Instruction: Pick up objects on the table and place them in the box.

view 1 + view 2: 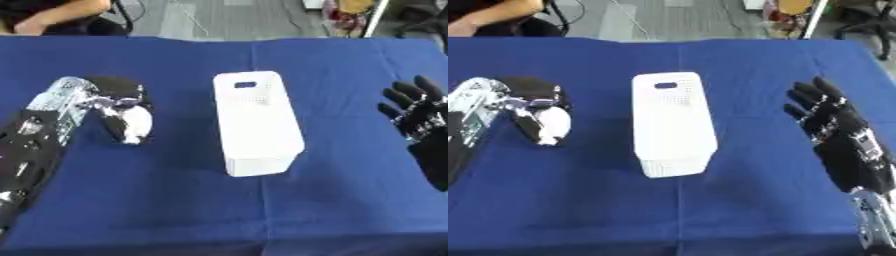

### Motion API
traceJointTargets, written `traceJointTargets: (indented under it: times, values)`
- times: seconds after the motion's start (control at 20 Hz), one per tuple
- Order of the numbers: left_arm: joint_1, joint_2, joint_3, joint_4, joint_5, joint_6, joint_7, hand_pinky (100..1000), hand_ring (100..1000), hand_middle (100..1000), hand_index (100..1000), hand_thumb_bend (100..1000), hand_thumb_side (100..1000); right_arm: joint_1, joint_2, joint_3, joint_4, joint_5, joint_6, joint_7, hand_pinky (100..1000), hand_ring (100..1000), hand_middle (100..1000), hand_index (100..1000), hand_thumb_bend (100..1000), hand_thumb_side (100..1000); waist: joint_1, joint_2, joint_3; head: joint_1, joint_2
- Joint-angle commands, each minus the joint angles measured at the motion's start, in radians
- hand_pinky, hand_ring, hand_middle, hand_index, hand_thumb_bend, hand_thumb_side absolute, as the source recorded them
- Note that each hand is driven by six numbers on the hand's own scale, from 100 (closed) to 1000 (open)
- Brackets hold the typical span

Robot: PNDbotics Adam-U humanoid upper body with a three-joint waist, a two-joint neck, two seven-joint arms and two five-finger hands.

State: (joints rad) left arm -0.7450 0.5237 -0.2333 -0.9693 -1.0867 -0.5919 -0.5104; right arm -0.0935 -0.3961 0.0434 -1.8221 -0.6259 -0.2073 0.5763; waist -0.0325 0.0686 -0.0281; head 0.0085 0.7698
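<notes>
A white rectangular box [258,120] with a handle slot at its far end stands lengthwise in the middle of the blue table [350,200]. My left hand [118,97] is over the table to the left of the box, fingers curled down round a white rounded object [133,126]. The hand covers the object's top, and I cannot tell whether it rests on the cloth or hangs just above it. My right hand [837,130] is held open at the right, fingers straight and pointing away, with nothing in it, well apart from the box.
The table's far edge runs along the top of the view, with grey floor, chair legs and some coloured items [346,15] beyond it. Bare blue cloth lies in front of the box and on both sides of it.
</notes>
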Motion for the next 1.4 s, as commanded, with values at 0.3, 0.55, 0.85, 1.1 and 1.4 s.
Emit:
traceJointTargets:
  times: [0.3,0.55,0.85,1.1,1.4]
  values:
    - [-0.008,0.068,0.017,-0.083,0.074,-0.061,-0.077,100,100,327,433,100,163,-0.003,-0.015,-0.009,-0.007,-0.001,-0.003,0.001,1000,1000,924,1000,130,614,0.002,-0.018,0.004,-0.007,0.000]
    - [-0.008,0.112,0.044,-0.206,0.215,-0.036,-0.081,100,100,325,429,100,182,-0.002,-0.016,-0.009,-0.006,-0.001,-0.002,0.001,1000,1000,924,1000,131,614,0.004,-0.021,0.007,-0.013,0.000]
    - [-0.006,0.136,0.086,-0.380,0.433,0.025,-0.097,100,100,327,416,100,274,0.000,-0.016,-0.011,-0.005,0.000,-0.003,0.000,1000,1000,924,1000,133,612,0.006,-0.024,0.009,-0.018,0.000]
    - [-0.014,0.120,0.096,-0.480,0.642,0.092,-0.165,100,100,327,408,100,332,0.000,-0.016,-0.011,-0.005,-0.001,-0.002,0.000,1000,1000,924,1000,135,612,0.005,-0.025,0.009,-0.020,0.000]
    - [-0.068,0.068,0.078,-0.542,0.749,0.143,-0.240,100,100,328,410,100,339,-0.001,-0.016,-0.009,-0.006,-0.003,-0.001,0.002,1000,1000,924,1000,137,610,0.005,-0.027,0.007,-0.017,0.000]
